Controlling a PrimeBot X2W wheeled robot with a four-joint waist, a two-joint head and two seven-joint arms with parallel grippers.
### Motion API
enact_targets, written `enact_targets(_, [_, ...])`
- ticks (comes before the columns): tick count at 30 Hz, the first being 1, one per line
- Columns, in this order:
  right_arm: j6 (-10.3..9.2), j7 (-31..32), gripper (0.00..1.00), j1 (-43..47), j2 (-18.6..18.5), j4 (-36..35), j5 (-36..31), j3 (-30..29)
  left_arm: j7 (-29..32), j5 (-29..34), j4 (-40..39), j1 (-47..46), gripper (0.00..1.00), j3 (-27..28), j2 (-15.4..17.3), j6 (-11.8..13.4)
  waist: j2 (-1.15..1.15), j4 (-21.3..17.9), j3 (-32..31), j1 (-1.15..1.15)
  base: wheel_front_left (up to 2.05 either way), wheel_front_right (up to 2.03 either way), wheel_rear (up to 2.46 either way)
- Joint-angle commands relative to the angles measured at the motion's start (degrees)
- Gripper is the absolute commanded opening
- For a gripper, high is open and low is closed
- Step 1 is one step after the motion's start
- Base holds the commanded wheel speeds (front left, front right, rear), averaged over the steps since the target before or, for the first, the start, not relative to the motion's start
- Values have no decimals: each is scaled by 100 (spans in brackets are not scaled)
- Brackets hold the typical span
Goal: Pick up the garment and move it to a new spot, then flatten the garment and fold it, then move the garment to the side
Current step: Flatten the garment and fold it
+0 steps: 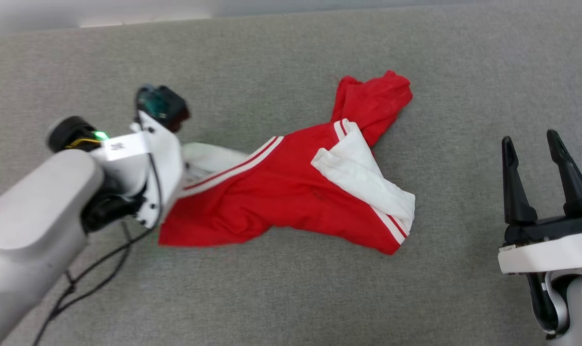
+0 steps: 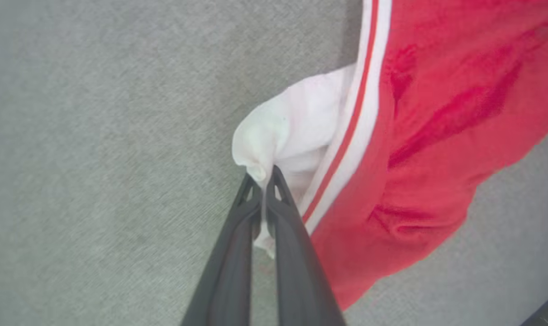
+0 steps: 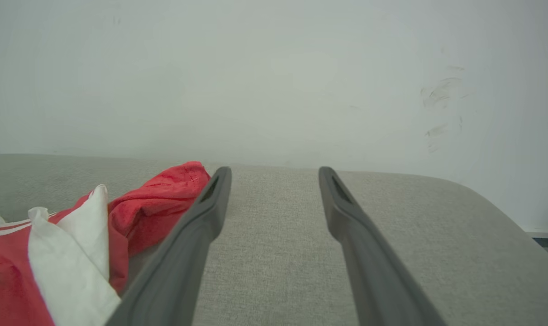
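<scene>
L hand (image 2: 262, 175) clamps garment (image 2: 436, 113) sleeve; R hand (image 1: 529, 136) spread wide, well apart.

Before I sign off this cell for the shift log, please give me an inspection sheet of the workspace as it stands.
Surface: grey woven fabric surface, flat, no stains seen.
Job's things: red jersey-style shirt with white sleeves and striped trim, crumpled, not folded.
Clutter: nothing seen.
Grippers: left claw shut on the shirt's white sleeve; right claw open, apart from the shirt, holding nothing.
Cables: black cable hanging loose beside the left forearm.
Surroundings: pale wall behind the surface, with dark scuff marks.
</scene>
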Motion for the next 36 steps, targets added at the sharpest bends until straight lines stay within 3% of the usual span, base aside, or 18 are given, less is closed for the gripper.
enact_targets(1, [-3, -10, 100, 61, 37, -35, 10, -20, -59, 31, 56, 14, 0, 44, 121, 40, 0, 90, -84, 0, 0, 0, 0])
enact_targets(8, [-3, -11, 100, 148, 90, -34, -4, -21, -451, -78, 658, 526, 0, 219, 591, 318, 0, 91, -72, 0, 0, 0, 0])
enact_targets(15, [-2, -12, 100, 143, 101, 70, -21, 60, -662, -306, 1421, 1061, 0, 193, 432, 408, 0, -3, -90, 0, 0, 0, 0])
enact_targets(16, [-3, -12, 100, 162, 101, 86, -23, 53, -736, -299, 1478, 1056, 5, 201, 381, 410, 0, 4, -116, 0, 0, 0, 0])
enact_targets(17, [-3, -12, 100, 185, 101, 106, -29, 44, -816, -247, 1498, 1015, 100, 202, 345, 409, 0, 13, -147, 0, 0, 0, 0])
enact_targets(23, [-3, -12, 100, 321, 127, 131, -29, -55, -1194, -31, 1250, 550, 100, 282, 322, 324, 0, 126, -407, 0, 0, 0, 0])
enact_targets(29, [-3, -12, 100, 422, 178, 95, -13, -78, -1065, 100, 440, 28, 100, 365, 403, 331, 0, 191, -596, 0, 0, 0, 0])
enact_targets(33, [-3, -12, 100, 390, 186, 66, 7, -53, -843, 21, 60, -269, 100, 410, 223, 364, 0, 156, -565, 0, 0, 0, 0])
enact_targets(36, [-3, -12, 100, 233, 171, 4, 25, 4, -403, -190, -148, -559, 100, 324, -143, 303, 0, -1, -378, 0, 0, 0, 0])
